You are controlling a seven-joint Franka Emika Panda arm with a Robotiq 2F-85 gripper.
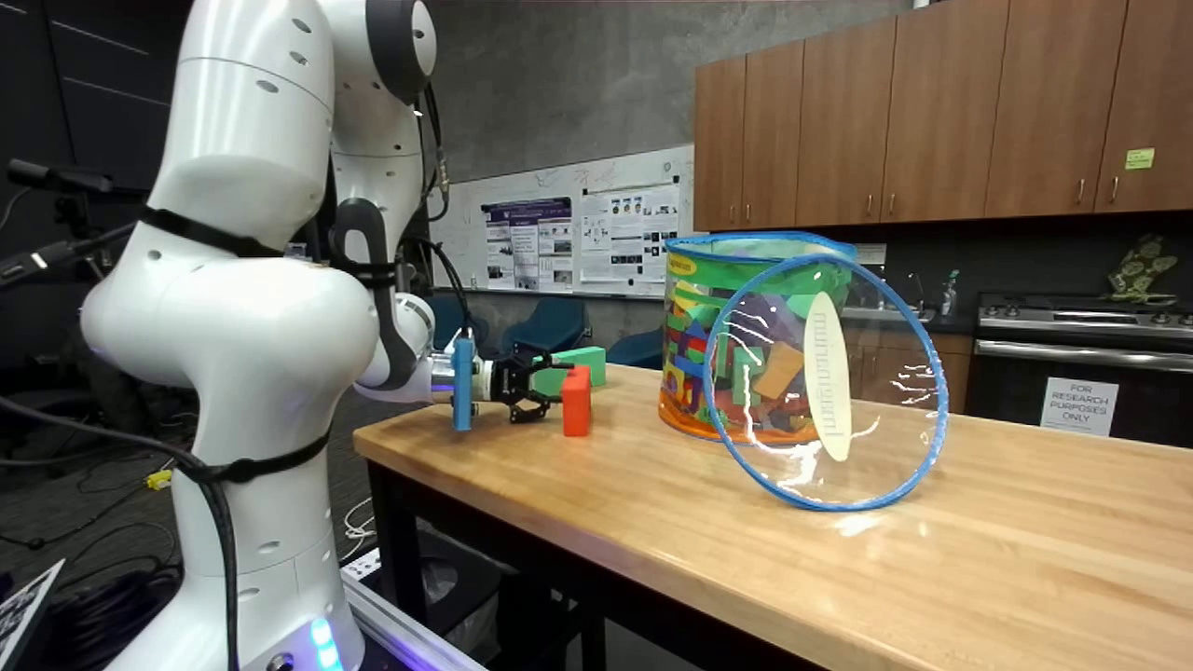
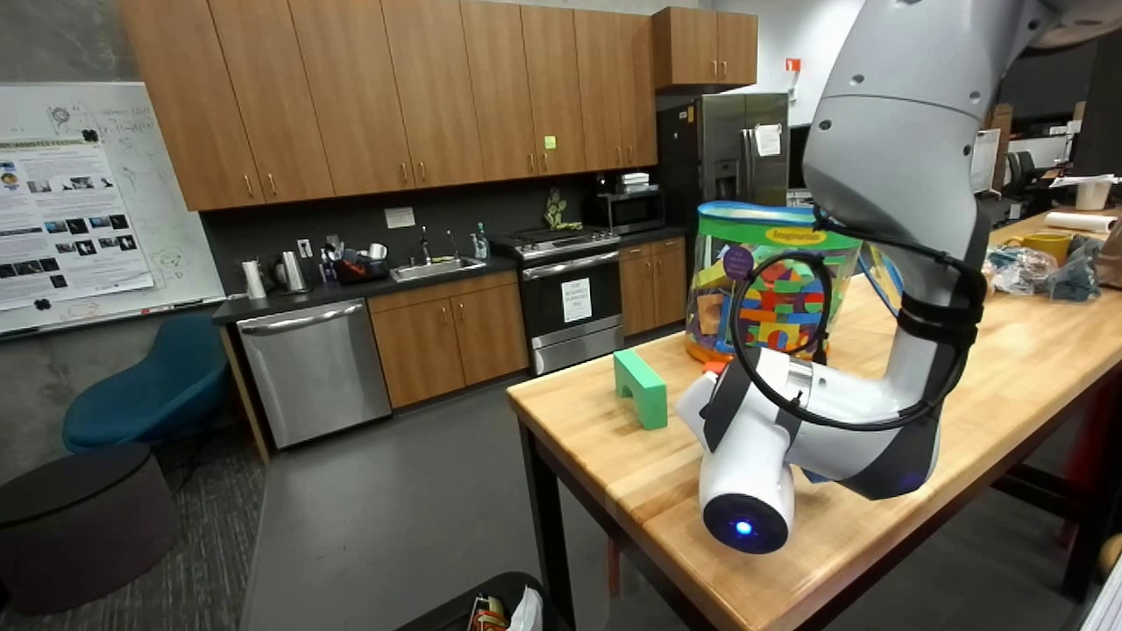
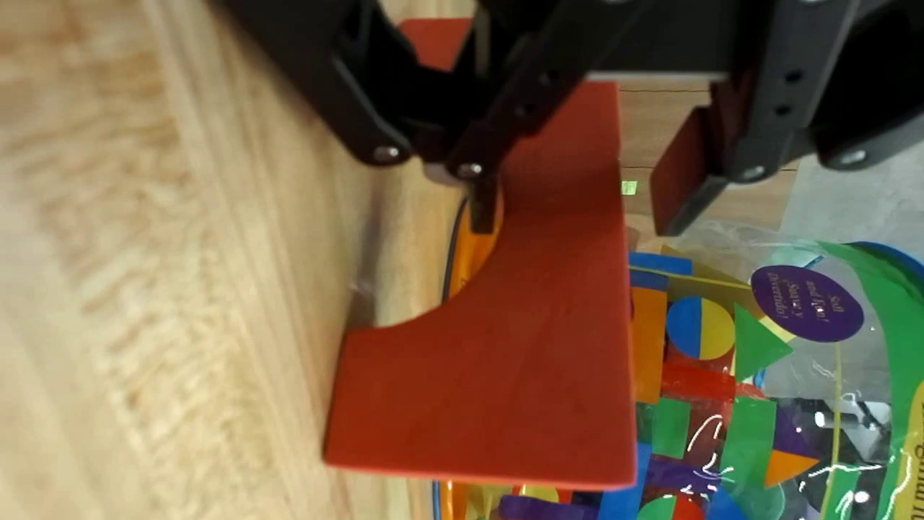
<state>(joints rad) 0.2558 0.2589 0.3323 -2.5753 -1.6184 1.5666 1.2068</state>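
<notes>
The tool (image 3: 579, 202) straddled a red arch (image 3: 505, 390), gripping nothing.
Its jaws stood well apart, one at the arch's hollow, one clear above its top. The arch stood on the table (image 1: 652, 503) near a green arch (image 2: 647, 392); farther off were a tub (image 1: 708, 272) and lid (image 1: 829, 377).

At the top of the wrist view, the end effector (image 3: 577, 211) spans the bridge of a red arch-shaped block (image 3: 548, 375), jaws parted, one fingertip (image 3: 482, 214) at the hollow. The block's feet face the wooden worktop (image 3: 144, 325). Behind stands a clear bag (image 3: 902, 310) of colourful blocks (image 3: 751, 426) with a purple label (image 3: 807, 303).
</notes>
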